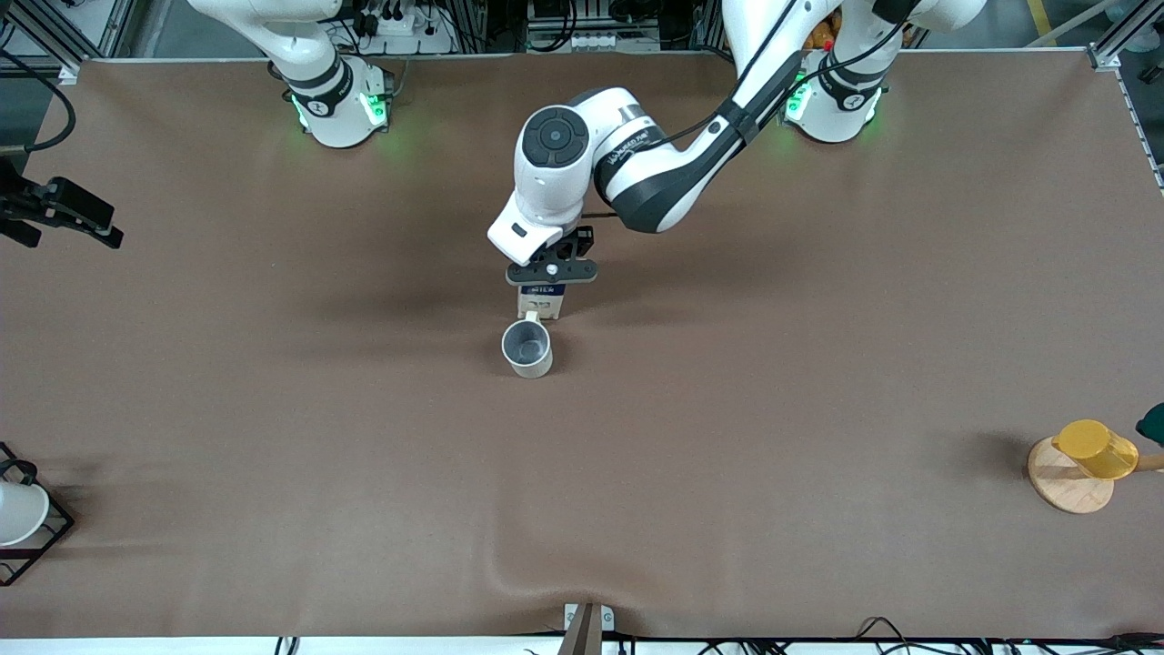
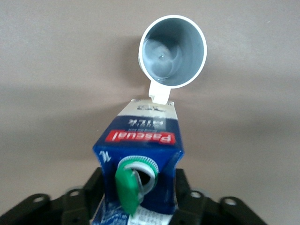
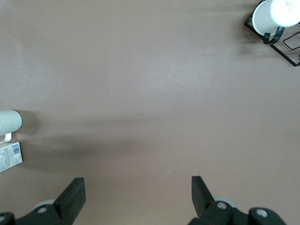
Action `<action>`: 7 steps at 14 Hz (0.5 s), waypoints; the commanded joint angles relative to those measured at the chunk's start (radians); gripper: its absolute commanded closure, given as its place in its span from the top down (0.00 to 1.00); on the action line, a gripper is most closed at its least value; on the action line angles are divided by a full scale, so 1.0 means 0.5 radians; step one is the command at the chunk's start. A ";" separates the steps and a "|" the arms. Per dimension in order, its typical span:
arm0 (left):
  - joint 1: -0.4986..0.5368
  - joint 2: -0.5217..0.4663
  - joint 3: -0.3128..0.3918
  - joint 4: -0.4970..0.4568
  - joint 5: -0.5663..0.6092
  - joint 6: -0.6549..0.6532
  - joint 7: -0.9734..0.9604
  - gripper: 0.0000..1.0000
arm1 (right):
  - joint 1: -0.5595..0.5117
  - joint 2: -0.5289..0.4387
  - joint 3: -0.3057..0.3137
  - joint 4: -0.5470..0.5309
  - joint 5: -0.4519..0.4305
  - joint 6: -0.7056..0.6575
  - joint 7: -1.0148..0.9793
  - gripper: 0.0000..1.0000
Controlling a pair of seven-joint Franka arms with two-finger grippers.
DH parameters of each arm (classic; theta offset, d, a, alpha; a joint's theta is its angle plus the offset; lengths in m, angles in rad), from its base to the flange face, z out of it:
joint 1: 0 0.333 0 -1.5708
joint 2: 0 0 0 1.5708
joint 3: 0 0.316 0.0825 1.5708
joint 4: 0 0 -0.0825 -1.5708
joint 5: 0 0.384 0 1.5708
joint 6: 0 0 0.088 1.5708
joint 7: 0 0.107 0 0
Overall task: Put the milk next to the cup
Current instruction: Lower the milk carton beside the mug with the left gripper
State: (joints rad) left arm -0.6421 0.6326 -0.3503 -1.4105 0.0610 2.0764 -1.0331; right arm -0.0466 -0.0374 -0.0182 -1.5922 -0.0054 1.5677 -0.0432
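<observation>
The left gripper [image 1: 552, 270] sits loosely around the milk carton [image 2: 140, 154], just beside the mug [image 1: 526, 347]; lifting carelessly could topple it onto the mug handle [image 2: 159, 91]. The right gripper [image 3: 136, 192] waits spread.

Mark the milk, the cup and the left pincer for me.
milk [image 2: 140, 136], left wrist view, red label.
cup [image 1: 526, 343], front view, grey inside.
left pincer [image 1: 551, 271], front view, over the milk.

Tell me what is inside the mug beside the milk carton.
The mug looks empty: its grey inside and bare bottom show from above in the left wrist view, with nothing covering them. The milk carton stands beside its handle.
</observation>
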 commanded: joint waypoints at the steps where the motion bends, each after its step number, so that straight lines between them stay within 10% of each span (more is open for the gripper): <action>1: -0.047 -0.013 0.032 0.060 0.056 -0.002 0.008 1.00 | 0.013 0.001 0.003 0.003 -0.001 -0.003 0.013 1.00; 7: 0.075 -0.359 0.038 0.057 0.074 -0.244 0.020 1.00 | 0.035 0.001 0.003 0.003 -0.001 0.000 0.013 1.00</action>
State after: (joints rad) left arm -0.6388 0.5424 -0.3423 -1.3625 0.0720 2.0093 -1.0331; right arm -0.0375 -0.0373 -0.0138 -1.5922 -0.0054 1.5678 -0.0432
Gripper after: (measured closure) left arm 0.000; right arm 0.000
